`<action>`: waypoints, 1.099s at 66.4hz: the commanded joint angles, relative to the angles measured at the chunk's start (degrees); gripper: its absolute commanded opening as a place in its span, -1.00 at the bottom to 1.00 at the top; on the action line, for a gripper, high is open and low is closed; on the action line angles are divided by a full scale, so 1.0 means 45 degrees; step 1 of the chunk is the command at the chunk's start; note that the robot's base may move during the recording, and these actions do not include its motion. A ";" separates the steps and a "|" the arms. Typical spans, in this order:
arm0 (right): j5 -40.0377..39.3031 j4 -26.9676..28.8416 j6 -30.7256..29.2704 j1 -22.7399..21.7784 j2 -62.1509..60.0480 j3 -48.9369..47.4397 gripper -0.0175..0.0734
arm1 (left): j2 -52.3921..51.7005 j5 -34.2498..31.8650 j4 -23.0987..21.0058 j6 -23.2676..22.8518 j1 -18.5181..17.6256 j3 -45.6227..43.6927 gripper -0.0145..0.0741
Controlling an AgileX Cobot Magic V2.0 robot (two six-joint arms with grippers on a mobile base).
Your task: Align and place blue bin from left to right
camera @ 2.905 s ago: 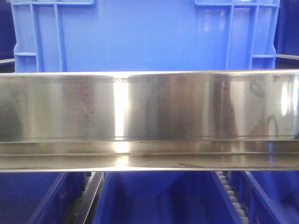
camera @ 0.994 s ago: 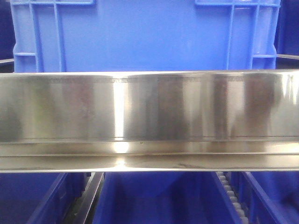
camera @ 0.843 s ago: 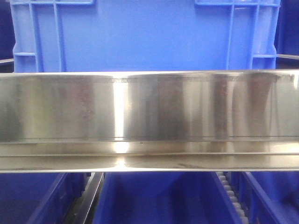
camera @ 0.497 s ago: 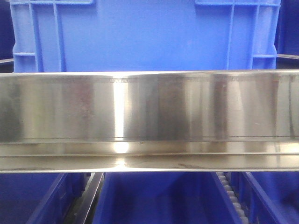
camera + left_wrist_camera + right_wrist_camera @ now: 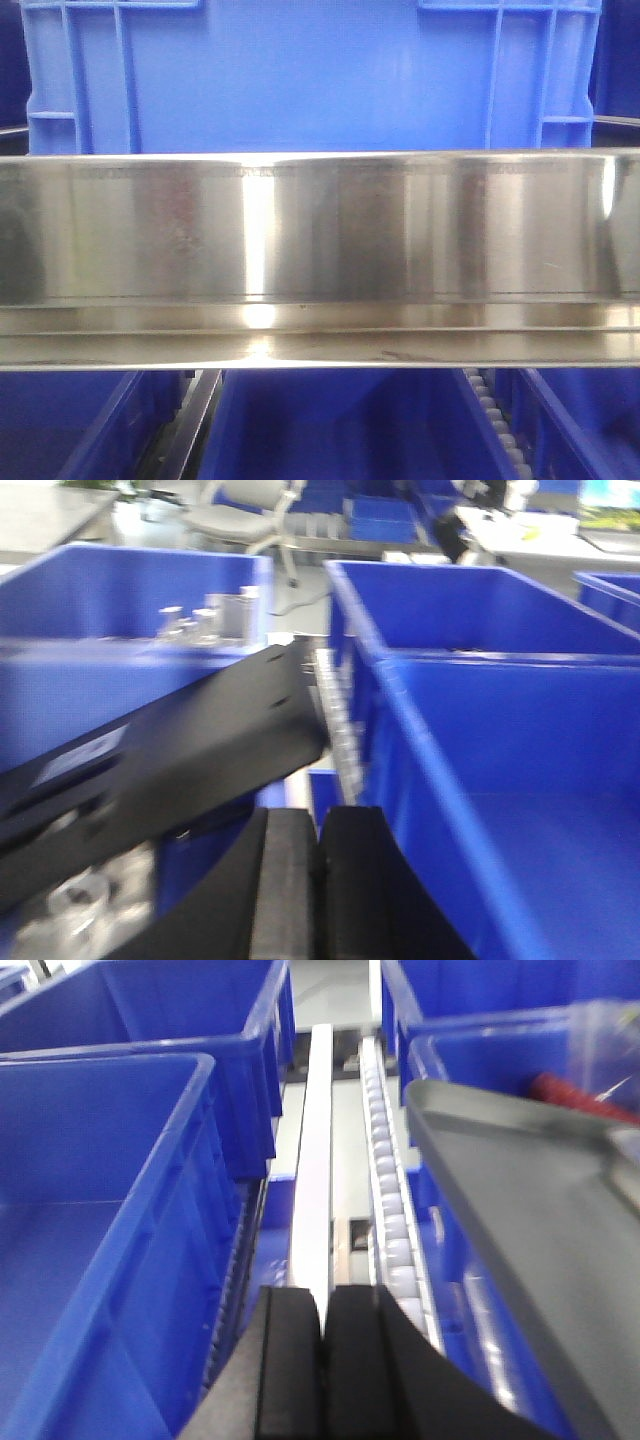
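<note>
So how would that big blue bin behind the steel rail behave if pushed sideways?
The blue bin is probably stiff: moulded ribs brace its corners. Its wide, flat-walled shape suggests sliding rather than tipping. The smooth glossy wall could be slippery to push.

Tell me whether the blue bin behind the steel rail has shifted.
No. The blue bin shows its ribs and ledges at the same places above the steel rail; only the rail's reflections changed.
</note>
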 commanded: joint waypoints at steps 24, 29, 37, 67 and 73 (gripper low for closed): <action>0.1535 -0.3280 0.3012 0.3194 0.3921 -0.3902 -0.72 | 0.4542 0.3130 0.2398 -0.3145 -0.1986 -0.4848 -0.92; 0.2202 -0.3280 0.3457 0.3391 0.4508 -0.4592 -0.72 | 0.5130 0.3993 0.3011 -0.3809 -0.2423 -0.5665 -0.92; 0.3350 -0.3209 0.3701 0.3412 0.5470 -0.5877 -0.72 | 0.6000 0.5302 0.3116 -0.4041 -0.2770 -0.6939 -0.92; 0.5605 -0.2768 0.3643 0.3444 0.7699 -0.9112 -0.33 | 0.6954 0.5695 0.2662 -0.4087 -0.3192 -0.7718 -0.92; 0.5661 -0.2768 0.3643 0.3444 0.7811 -0.9173 0.04 | 0.6937 0.5668 0.2662 -0.4087 -0.3192 -0.7718 -0.92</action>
